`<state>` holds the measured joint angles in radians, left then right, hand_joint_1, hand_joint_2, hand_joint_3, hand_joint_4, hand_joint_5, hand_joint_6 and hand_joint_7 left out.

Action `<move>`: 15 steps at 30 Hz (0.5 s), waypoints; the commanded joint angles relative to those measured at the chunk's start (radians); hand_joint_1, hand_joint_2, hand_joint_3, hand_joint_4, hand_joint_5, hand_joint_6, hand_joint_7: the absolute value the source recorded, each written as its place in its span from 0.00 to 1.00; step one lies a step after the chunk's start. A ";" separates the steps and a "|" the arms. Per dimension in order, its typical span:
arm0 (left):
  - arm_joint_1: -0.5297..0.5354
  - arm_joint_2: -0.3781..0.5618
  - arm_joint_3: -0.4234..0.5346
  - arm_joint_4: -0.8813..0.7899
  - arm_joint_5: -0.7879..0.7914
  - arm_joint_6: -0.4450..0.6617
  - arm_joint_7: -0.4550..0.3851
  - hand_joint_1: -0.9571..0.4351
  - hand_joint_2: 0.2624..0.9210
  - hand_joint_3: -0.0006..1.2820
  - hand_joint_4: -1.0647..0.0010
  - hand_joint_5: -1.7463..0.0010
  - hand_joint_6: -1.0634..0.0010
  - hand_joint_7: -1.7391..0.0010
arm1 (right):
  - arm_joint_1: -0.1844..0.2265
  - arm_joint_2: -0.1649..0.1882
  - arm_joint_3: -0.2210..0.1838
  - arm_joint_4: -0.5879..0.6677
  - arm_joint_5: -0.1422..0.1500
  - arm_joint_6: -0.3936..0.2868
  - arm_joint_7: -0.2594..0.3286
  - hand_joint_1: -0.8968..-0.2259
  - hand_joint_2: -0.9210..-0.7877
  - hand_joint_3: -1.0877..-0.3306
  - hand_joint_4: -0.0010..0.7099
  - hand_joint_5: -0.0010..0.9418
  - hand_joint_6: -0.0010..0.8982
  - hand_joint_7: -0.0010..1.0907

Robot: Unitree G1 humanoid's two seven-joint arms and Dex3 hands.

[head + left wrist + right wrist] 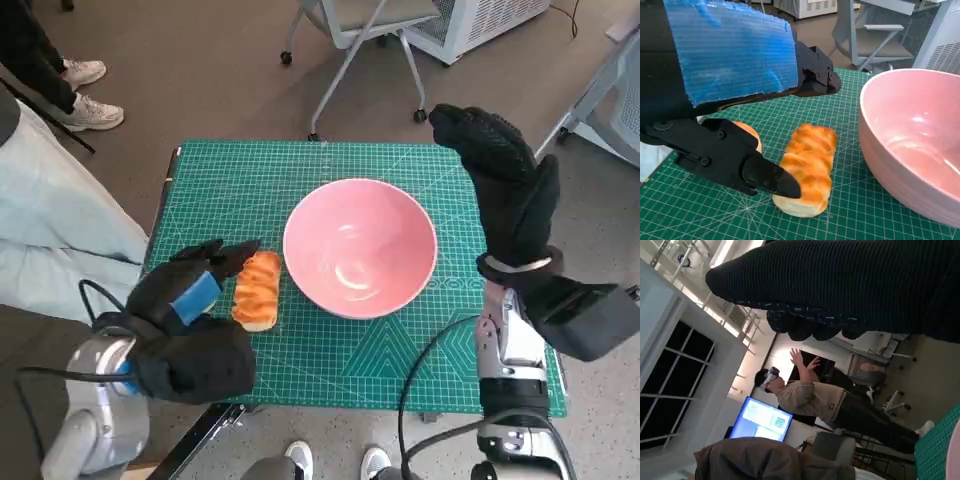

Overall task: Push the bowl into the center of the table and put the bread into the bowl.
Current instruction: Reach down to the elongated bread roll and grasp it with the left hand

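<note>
A pink bowl (360, 247) stands near the middle of the green cutting mat (400, 350), empty; in the left wrist view the bowl (912, 145) fills one side. A golden bread roll (257, 290) lies on the mat just beside the bowl. My left hand (190, 300) hovers over the mat next to the bread (807, 167), its fingers (765, 175) open, not gripping it. My right hand (510, 180) is raised above the mat's far right edge, gloved fingers extended, holding nothing.
Office chairs (365, 25) stand beyond the table's far side. A person's leg in pale trousers (50, 210) and feet (85, 95) are at the table's left. In the right wrist view a person (820, 400) stands with raised hands near a monitor (760, 420).
</note>
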<state>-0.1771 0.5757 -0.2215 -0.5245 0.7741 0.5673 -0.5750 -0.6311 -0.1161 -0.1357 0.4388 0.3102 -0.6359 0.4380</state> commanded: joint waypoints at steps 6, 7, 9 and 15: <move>-0.011 -0.065 -0.042 0.050 0.091 0.043 0.035 0.22 1.00 0.13 0.79 0.98 0.79 1.00 | 0.029 -0.001 -0.001 -0.005 -0.002 0.019 0.001 0.41 0.00 0.42 0.24 0.00 0.00 0.56; -0.011 -0.067 -0.042 0.051 0.093 0.043 0.034 0.22 1.00 0.13 0.79 0.98 0.79 1.00 | 0.029 -0.001 -0.001 -0.006 -0.002 0.019 0.001 0.41 0.00 0.42 0.24 0.00 0.00 0.56; -0.015 -0.090 -0.055 0.076 0.118 0.058 0.053 0.22 1.00 0.15 0.76 0.97 0.79 0.99 | 0.029 -0.003 -0.003 -0.006 -0.001 0.019 0.002 0.41 0.00 0.42 0.24 0.00 0.00 0.56; -0.033 -0.147 -0.067 0.129 0.162 0.087 0.096 0.21 1.00 0.22 0.67 0.95 0.76 0.99 | 0.028 -0.006 -0.006 -0.003 -0.002 0.019 0.002 0.41 0.00 0.42 0.24 0.00 0.00 0.56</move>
<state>-0.1940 0.4532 -0.2804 -0.4169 0.9089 0.6386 -0.5020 -0.6243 -0.1163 -0.1371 0.4314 0.3106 -0.6291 0.4380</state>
